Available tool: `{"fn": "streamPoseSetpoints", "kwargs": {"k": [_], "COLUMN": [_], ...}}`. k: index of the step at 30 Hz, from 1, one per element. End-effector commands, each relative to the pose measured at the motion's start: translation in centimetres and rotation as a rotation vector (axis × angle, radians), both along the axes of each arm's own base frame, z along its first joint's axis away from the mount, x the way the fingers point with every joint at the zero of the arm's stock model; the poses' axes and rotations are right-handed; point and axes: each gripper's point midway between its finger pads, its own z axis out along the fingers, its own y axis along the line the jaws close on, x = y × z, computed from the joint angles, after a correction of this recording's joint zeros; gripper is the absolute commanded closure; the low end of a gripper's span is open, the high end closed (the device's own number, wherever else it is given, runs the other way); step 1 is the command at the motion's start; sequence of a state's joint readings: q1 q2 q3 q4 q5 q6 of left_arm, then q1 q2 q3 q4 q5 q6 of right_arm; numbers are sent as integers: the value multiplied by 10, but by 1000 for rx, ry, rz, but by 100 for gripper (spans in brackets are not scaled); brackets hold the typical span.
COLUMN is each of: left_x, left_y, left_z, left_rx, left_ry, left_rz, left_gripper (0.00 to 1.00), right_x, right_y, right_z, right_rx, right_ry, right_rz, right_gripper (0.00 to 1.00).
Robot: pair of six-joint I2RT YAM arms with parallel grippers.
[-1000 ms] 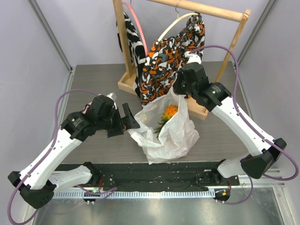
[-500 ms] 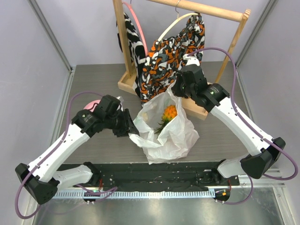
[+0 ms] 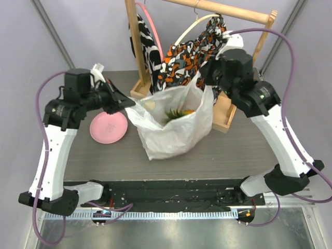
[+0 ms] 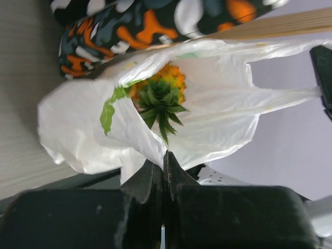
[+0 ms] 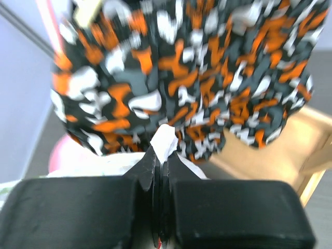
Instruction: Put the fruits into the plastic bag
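Over grey table [image 3: 249, 150], plastic bag [image 3: 174, 132] stretches left-right, mouth upward.

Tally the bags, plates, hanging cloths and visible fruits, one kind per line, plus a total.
plastic bag: 1
pink plate: 1
hanging cloths: 2, orange-patterned cloth and black-and-white cloth
fruits in view: 1, a pineapple; others may be hidden
total: 5

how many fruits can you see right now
1: the orange pineapple sits inside the plastic bag; other fruits may be hidden by its folds.
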State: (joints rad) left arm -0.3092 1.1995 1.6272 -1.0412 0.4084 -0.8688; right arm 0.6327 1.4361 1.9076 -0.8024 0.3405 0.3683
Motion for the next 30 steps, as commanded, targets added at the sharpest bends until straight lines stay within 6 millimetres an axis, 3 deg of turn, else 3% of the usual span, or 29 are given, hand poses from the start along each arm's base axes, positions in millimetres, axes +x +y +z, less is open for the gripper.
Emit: {"fn": "streamPoseSetpoints", "kwargs": {"k": [1,6,8,9,10,12,14,15,18,21,26,28,29,30], "left_x": [-18,-9,-5,-4,8,10,17,21,21,21,25,25,26,27], "left_y": [3,12,18,21,32,39,51,55,71,78,77,78,79,82], "left_z": [44,70,72,71,61,53,30,20,-7,-19,-21,-18,-18,-19], "left_rx": [-88,-210,-276,-302,-321,-342,-322,-282,-127,-76,-79,-74,-66,-41], "left_ry": [-20,-26,-13,-6,-2,11,62,57,95,132,125,103,98,92], "left_rz": [-96,-95,-85,-81,-37,-18,35,37,83,99,100,95,98,113], "left_gripper": [100,100,100,99,96,95,96,97,97,97,84,73,66,46], "right_x": [-14,-14,-17,-15,-15,-14,-14,-14,-15,-15,-10,-8,-8,-8], "right_y": [-31,-25,-25,-21,-20,-18,-15,-13,-11,-10,-8,-5,-5,-2], "right_z": [69,49,46,35,30,8,-11,-29,-58,-66,-60,-62,-62,-62], "right_rx": [39,59,82,79,85,62,49,29,10,6,1,-3,-4,-1], "right_ry": [-175,-125,-119,-101,-93,-51,-11,26,86,103,85,90,91,93], "right_rz": [-67,-60,-60,-56,-54,-52,-44,-37,-37,-37,-37,-29,-27,-17], "right_gripper": [99,99,99,99,99,99,99,99,99,99,99,94,92,83]}}
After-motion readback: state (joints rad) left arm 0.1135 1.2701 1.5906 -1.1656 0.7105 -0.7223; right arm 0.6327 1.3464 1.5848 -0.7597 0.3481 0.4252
